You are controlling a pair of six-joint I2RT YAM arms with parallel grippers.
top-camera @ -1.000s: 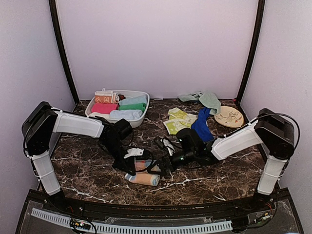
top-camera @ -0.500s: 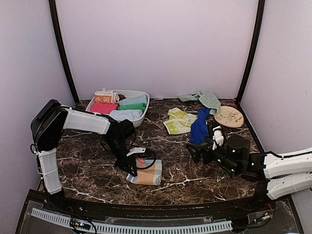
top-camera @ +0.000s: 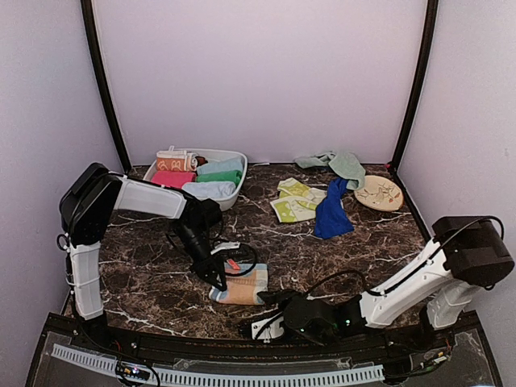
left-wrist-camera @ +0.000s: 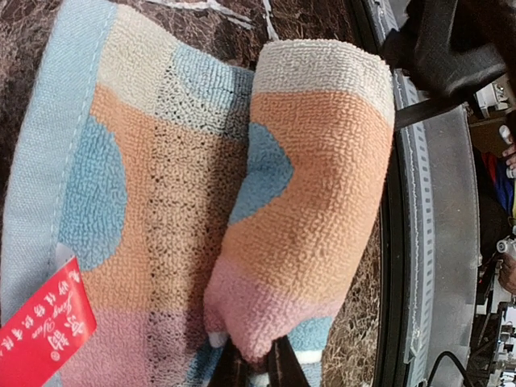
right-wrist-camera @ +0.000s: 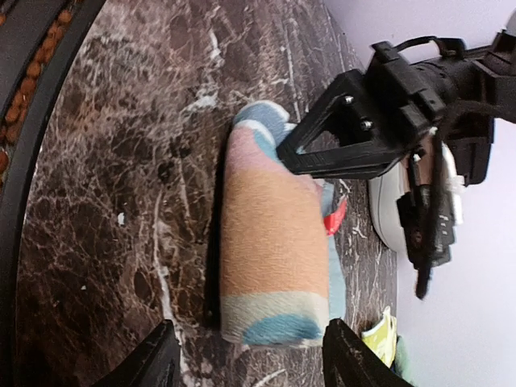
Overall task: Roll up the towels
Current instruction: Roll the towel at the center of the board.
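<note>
An orange, pink and cream banded towel with light-blue spots lies near the table's front edge, half rolled. In the left wrist view its roll [left-wrist-camera: 314,177] rests on the flat part [left-wrist-camera: 121,201]. My left gripper [top-camera: 219,278] is shut on the roll's left end, its dark fingers [left-wrist-camera: 278,367] pinching the pink edge. My right gripper [right-wrist-camera: 250,355] is open at the roll's other end [right-wrist-camera: 274,258], one fingertip on each side of that end. The left gripper [right-wrist-camera: 347,137] shows at the far end of that view.
A white tub [top-camera: 235,192] at the back left holds several rolled towels. Yellow-green [top-camera: 292,200], dark blue [top-camera: 332,210] and mint [top-camera: 339,164] towels lie loose at the back right, beside a beige disc [top-camera: 379,193]. The black front rail [right-wrist-camera: 32,161] runs close to the roll.
My right arm has swung from the table's right side to the front edge, beside the towel's right end, and its jaws have narrowed. The left gripper keeps its hold.
</note>
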